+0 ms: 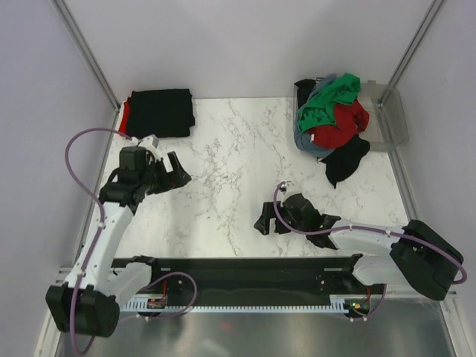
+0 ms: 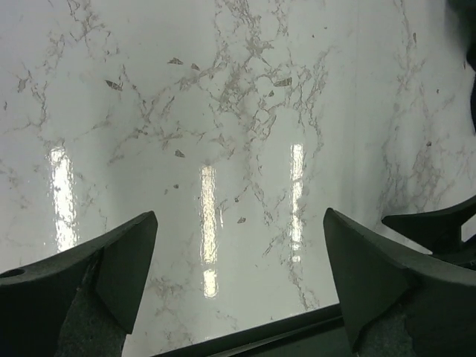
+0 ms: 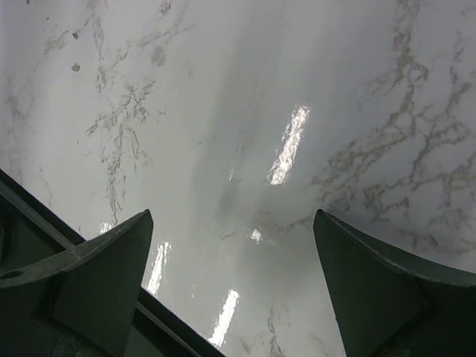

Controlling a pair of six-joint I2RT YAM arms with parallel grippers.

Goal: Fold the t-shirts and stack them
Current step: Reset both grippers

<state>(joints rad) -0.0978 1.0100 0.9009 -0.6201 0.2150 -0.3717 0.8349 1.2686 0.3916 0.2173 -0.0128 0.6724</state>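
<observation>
A folded black t-shirt (image 1: 160, 112) lies at the back left of the table, on top of a folded red one whose edge (image 1: 124, 117) shows at its left. A loose heap of t-shirts sits at the back right: green (image 1: 327, 100) on top, red (image 1: 341, 123), grey-blue (image 1: 306, 143) and black (image 1: 347, 161). My left gripper (image 1: 181, 173) is open and empty over bare marble, in front of the folded stack. My right gripper (image 1: 266, 220) is open and empty near the table's front middle. Both wrist views show only marble between open fingers (image 2: 111, 260) (image 3: 104, 275).
A clear plastic bin (image 1: 388, 113) stands at the back right, partly under the heap. Grey walls and metal posts close the sides and back. A black rail (image 1: 245, 271) runs along the table's near edge and shows in the left wrist view (image 2: 260, 338).
</observation>
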